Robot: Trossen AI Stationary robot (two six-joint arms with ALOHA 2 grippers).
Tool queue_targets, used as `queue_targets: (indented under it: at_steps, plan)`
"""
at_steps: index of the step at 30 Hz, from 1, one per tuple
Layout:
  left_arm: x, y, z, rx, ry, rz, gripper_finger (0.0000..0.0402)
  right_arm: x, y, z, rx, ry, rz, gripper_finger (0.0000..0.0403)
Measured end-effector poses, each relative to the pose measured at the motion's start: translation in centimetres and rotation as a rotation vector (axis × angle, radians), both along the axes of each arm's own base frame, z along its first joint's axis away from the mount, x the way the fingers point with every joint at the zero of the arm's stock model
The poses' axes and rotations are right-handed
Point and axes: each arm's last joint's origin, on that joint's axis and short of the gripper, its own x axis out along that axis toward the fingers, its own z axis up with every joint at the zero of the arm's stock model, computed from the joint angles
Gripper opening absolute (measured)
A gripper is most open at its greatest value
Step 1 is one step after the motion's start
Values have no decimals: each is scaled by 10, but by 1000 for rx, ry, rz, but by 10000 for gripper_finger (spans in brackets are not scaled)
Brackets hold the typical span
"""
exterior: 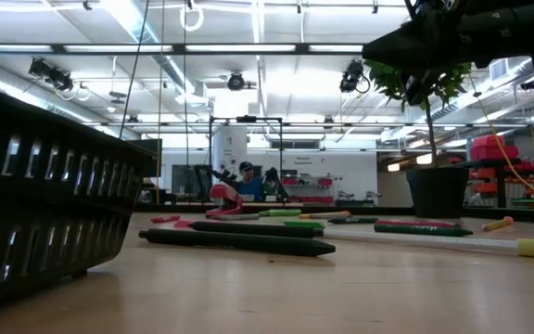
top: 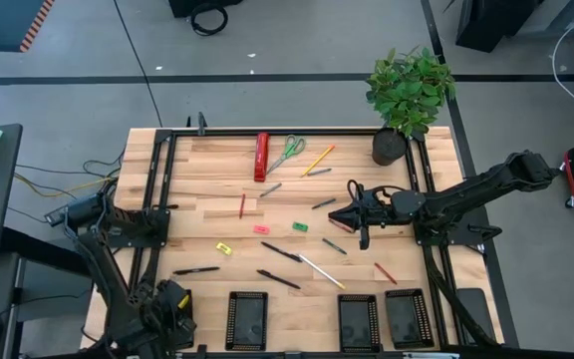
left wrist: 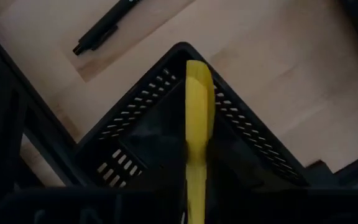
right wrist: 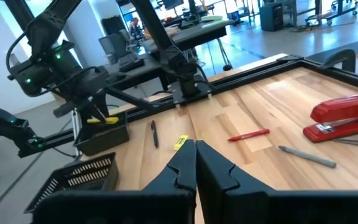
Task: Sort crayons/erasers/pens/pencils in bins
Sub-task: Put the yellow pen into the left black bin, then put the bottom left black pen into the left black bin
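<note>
Yellow pen (left wrist: 199,137) held in the left gripper (right wrist: 95,120) hangs over the corner bin (left wrist: 229,134) and could snag its rim when dropped; right gripper (right wrist: 196,163), fingers closed and empty, hovers mid-table.

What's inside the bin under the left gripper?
A yellow pen hangs over the bin, held in the left gripper. The dark bin floor shows nothing else; the part below the gripper is hidden.
</note>
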Motion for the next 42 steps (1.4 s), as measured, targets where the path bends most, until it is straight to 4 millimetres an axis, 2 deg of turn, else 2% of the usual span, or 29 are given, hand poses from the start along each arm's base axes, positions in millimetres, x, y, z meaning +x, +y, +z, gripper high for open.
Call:
queue_targets:
  at_steps: [7,11,17,20,24,28,35,39,42]
  plan:
    - [2,-1,0,-21,-5,-14,114,0,0,0,-12,-1,1,11]
    - [9,5,7,-6,21,-79,131,0,0,0,-19,0,1,11]
    - [36,46,34,42,80,-213,137,0,0,0,-58,-2,3,11]
    - [53,68,37,64,118,-336,128,0,0,1,-87,-3,6,11]
    - [73,97,30,51,209,-484,114,0,0,1,-124,-1,9,11]
    - [82,116,12,33,253,-588,111,0,0,0,-132,7,13,11]
    - [69,132,-17,-35,285,-664,113,-1,2,-7,-145,81,35,11]
    - [65,138,-26,-113,180,-688,114,-1,2,-8,-140,94,34,11]
    - [59,146,-34,-129,171,-680,121,-1,2,-8,-140,91,34,11]
